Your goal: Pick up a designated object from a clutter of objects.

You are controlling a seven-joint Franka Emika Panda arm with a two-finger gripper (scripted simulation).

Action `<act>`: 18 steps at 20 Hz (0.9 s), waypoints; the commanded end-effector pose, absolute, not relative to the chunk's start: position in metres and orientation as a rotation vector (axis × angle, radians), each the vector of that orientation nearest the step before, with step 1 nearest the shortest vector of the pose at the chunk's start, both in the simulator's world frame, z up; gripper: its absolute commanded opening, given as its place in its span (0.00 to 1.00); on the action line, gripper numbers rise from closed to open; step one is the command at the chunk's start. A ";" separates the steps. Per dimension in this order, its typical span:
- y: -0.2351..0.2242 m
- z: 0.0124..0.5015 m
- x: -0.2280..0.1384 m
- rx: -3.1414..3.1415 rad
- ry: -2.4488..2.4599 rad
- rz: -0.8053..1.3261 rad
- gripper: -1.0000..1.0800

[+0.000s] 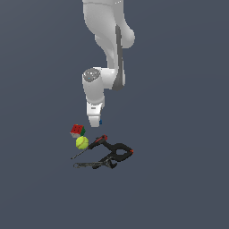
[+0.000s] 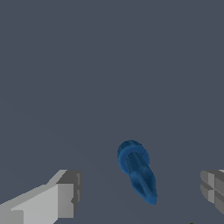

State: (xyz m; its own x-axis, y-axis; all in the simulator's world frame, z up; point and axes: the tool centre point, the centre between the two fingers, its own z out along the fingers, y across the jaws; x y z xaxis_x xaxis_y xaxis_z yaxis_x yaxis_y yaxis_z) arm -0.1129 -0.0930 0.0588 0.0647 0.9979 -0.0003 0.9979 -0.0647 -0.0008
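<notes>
The designated object, a tiny bright-blue piece (image 2: 136, 170), lies on the grey floor between my two fingers in the wrist view. In the exterior view only a sliver of this blue piece (image 1: 101, 121) peeks out beside my gripper (image 1: 95, 122), which hangs low over it. My gripper (image 2: 140, 194) is open, with one grey fingertip (image 2: 65, 197) and the other fingertip (image 2: 214, 190) standing wide on either side of the piece, neither touching it. The rest of the clutter of objects (image 1: 100, 150) sits just in front of the gripper in the exterior view.
A red-and-green cube (image 1: 77, 130) and a yellow-green ball (image 1: 82, 142) lie close below the gripper in the exterior view. A black clamp with red tips (image 1: 115, 152) and thin dark tools (image 1: 91, 165) lie beyond them. The white arm (image 1: 109, 53) rises above.
</notes>
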 end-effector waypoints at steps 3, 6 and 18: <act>-0.093 0.047 -0.113 -2.291 -2.149 0.000 0.96; -0.093 0.045 -0.113 -2.291 -2.150 0.000 0.96; -0.093 0.046 -0.113 -2.291 -2.150 0.000 0.00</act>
State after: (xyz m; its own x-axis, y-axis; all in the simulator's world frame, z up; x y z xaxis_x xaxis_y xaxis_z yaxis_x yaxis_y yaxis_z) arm -0.1127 -0.0930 0.0454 0.0635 0.9980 -0.0001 0.9980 -0.0635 0.0003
